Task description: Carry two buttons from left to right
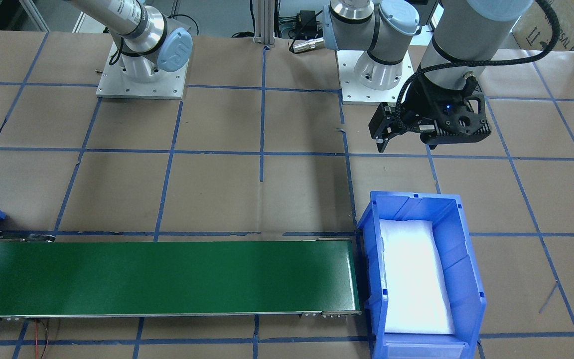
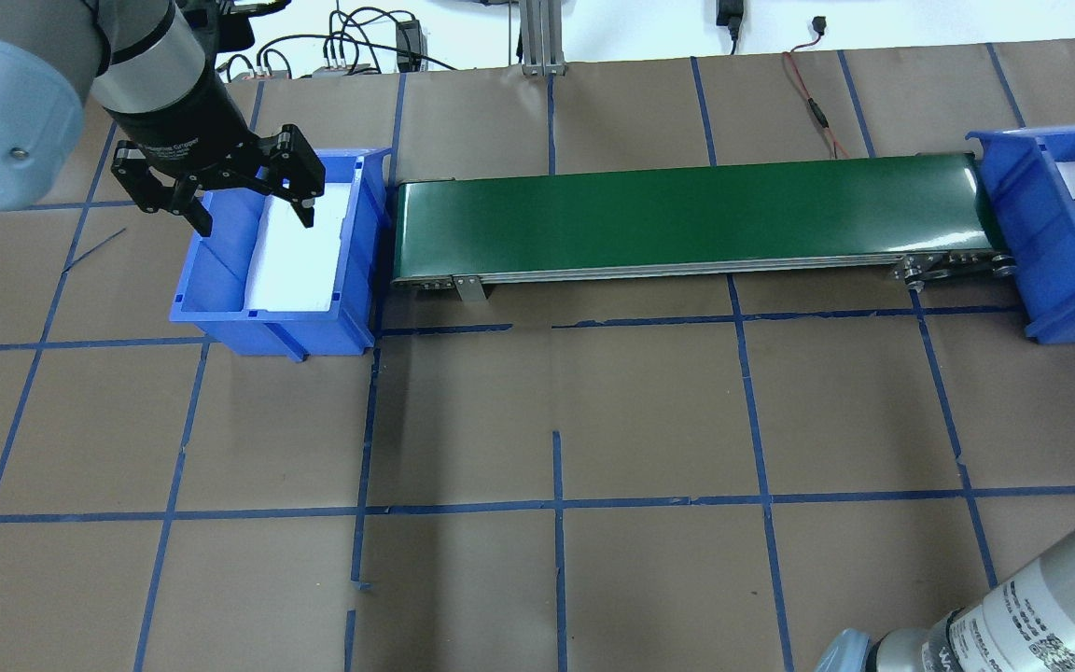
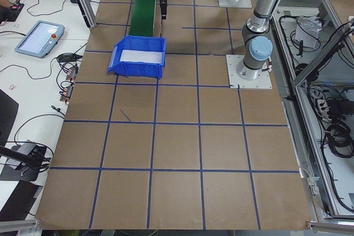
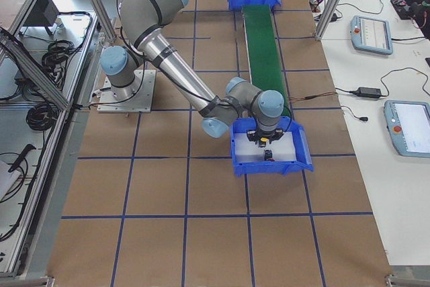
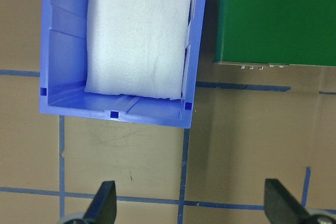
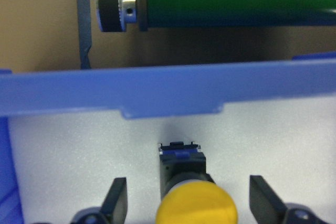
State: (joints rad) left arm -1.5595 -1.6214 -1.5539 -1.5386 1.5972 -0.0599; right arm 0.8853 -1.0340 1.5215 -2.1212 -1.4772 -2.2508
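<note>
We see our right end effector [image 6: 189, 198] released, the yellow button [image 6: 197, 208] between its fingers [image 6: 118, 200] with open room each side, the wall of the right bin [image 6: 168, 90] just ahead. Our left end effector [image 5: 191, 203], also released, hangs above bare table [image 5: 247, 140], the edge of the left bin [image 5: 63, 77] ahead.

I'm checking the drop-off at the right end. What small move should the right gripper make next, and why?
Probably lift the right gripper straight up. Its jaws stand open on either side of the yellow button, which already sits on the foam in the right bin. The left bin and the belt show no buttons.
</note>
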